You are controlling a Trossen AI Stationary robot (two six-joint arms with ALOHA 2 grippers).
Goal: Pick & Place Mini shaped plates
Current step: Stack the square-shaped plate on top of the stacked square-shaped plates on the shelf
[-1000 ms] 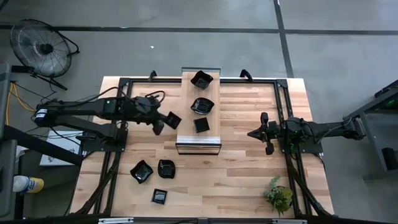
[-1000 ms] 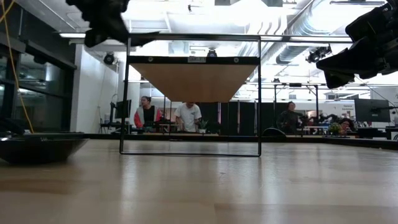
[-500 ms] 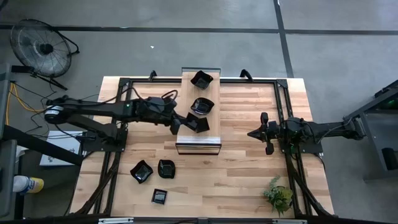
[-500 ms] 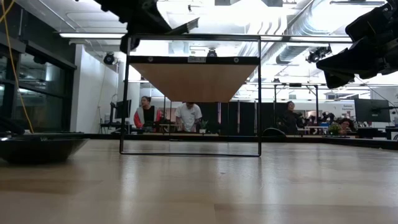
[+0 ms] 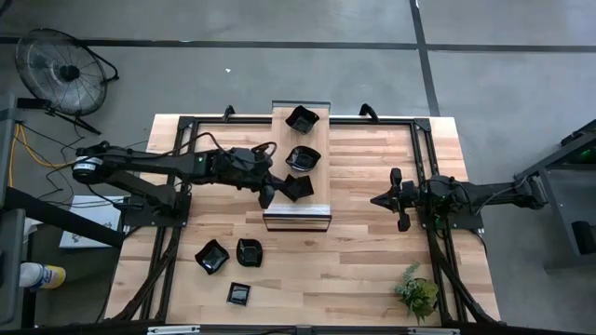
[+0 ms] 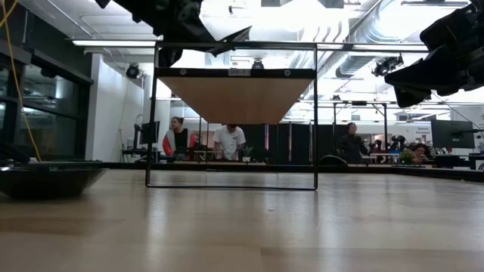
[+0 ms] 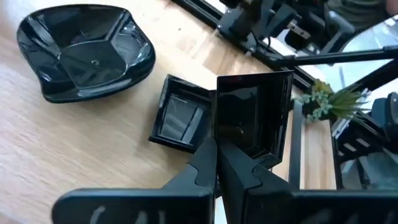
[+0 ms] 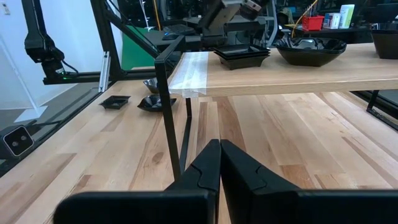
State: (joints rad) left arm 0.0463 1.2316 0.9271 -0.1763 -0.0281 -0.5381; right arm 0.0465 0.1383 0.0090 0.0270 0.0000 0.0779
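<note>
A raised wooden shelf [image 5: 298,209] stands mid-table. A scalloped mini plate [image 7: 84,53], a square one [image 7: 182,121] and a third at the far end [image 5: 301,118] rest flat on it. My left gripper [image 5: 270,194] reaches over the shelf's left side, shut on another square black plate [image 7: 252,115] that hovers over the lying square one. Three more plates [image 5: 211,256] [image 5: 249,251] [image 5: 238,294] lie on the table at the near left. My right gripper [image 5: 377,199] waits shut at the right of the shelf, touching nothing. My left gripper pinches the square plate's rim [image 7: 239,149] between its two fingers, at the side nearest the arm. The fingers come from the table's left, slanting down. The plate is tilted, its far side raised, above the shelf's near end and partly over the lying square plate.
A black metal frame [image 5: 424,167] runs around the work area, and the shelf's thin legs [image 6: 151,113] stand on the table. A small green plant [image 5: 417,290] sits at the near right corner. A fan [image 5: 65,70] stands on the floor far left. People show in the room behind.
My left gripper has carried the square plate toward the table's right, from beside the shelf's left edge to over the shelf, tipping further downward and sinking slightly. The plate now overlaps the square plate lying there.
</note>
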